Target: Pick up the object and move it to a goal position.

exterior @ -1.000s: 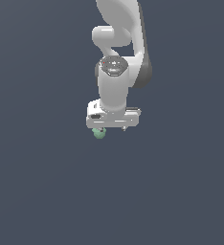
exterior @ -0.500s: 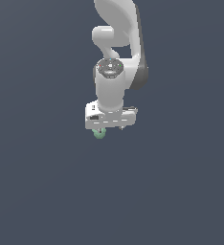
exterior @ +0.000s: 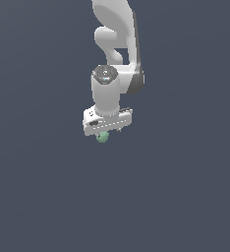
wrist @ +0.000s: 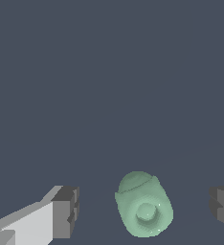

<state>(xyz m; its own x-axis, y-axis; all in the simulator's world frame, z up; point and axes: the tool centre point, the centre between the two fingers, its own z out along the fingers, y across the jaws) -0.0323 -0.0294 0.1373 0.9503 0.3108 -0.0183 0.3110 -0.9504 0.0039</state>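
Mint-green object (wrist: 143, 210) lies on the dark floor directly under the gripper (exterior: 107, 132) — between the two fingers (wrist: 65, 212), touching neither. Jaws stand wide apart. Its long axis seems to run across the closing line; straight descent should bracket it.

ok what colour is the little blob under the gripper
Pale mint green object; the wrist view shows it best.

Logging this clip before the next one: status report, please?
Gripper open, fingers clear of the object on both sides. Mint-green object sits between them, not gripped. Nothing else in view, no obstruction seen.
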